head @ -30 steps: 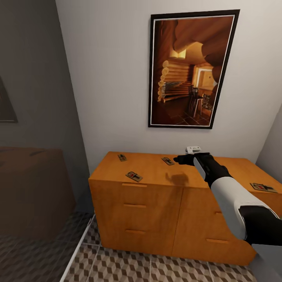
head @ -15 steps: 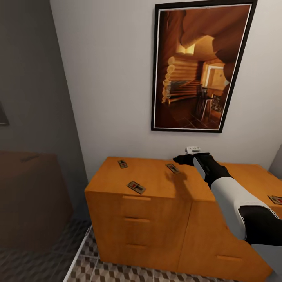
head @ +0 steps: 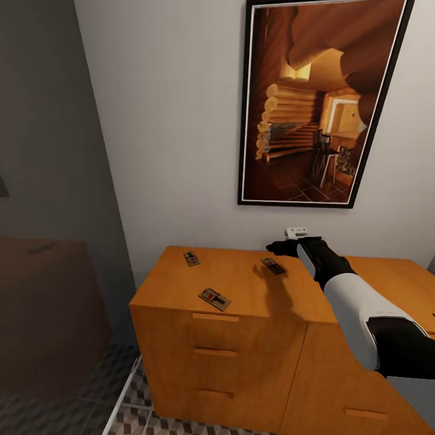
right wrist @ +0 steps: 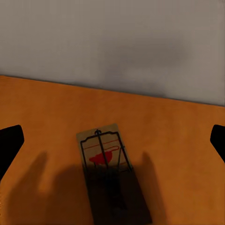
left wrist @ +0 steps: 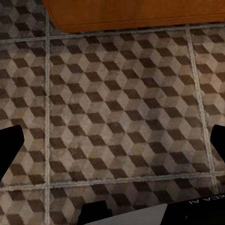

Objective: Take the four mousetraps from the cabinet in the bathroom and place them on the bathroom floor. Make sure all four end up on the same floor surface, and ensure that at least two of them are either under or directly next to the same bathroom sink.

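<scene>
The orange-brown cabinet stands against the white wall. Three mousetraps lie on its top: one at the back left, one near the front edge, and one further right. My right gripper hovers just above and behind that third trap. In the right wrist view the same mousetrap lies below the open right gripper, whose fingertips are spread wide with nothing held. My left gripper is open over the cube-patterned bathroom floor, near the cabinet's base.
A large framed picture hangs above the cabinet. A small white device sits on my right gripper. A dark brown block stands to the left past a white floor strip.
The camera has moved closer to the cabinet and the whole view has shifted. My right gripper now sits more directly over the right-hand mousetrap. The traps have not moved on the cabinet.
</scene>
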Tool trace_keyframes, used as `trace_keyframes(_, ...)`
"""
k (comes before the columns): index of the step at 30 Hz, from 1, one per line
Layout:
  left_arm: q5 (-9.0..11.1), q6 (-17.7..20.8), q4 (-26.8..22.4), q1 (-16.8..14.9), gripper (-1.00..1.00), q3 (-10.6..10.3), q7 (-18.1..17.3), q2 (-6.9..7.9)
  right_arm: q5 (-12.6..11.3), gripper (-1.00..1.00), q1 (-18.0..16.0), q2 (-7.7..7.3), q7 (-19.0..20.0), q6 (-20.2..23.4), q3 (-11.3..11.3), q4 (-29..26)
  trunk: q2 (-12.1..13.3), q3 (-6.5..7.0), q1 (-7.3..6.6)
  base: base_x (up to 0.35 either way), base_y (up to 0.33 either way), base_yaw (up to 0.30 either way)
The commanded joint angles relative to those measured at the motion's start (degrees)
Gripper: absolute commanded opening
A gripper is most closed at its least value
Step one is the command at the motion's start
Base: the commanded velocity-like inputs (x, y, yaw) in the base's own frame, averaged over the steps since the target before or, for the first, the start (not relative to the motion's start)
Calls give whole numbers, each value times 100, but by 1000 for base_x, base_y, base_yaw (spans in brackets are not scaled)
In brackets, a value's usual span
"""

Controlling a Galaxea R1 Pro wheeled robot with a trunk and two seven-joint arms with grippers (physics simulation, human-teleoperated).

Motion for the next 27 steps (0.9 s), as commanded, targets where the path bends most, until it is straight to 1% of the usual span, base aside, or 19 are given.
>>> trace_keyframes(1, -4, -19, 5, -5, 100, -40, 44, 2, 3, 100, -3, -5, 16, 30, 22, -7, -3, -6, 0, 17, 5, 0)
trace_keyframes(14, -4, -19, 5, -5, 100, -40, 44, 1, 3, 100, -3, -4, 22, 18, 21, 80, -3, -6, 0, 5, 1, 0)
trace_keyframes(27, -4, -19, 5, -5, 100, -44, 44, 1, 3, 100, -3, -4, 24, -240, 20, 265, -3, -6, 0, 0, 0, 0)
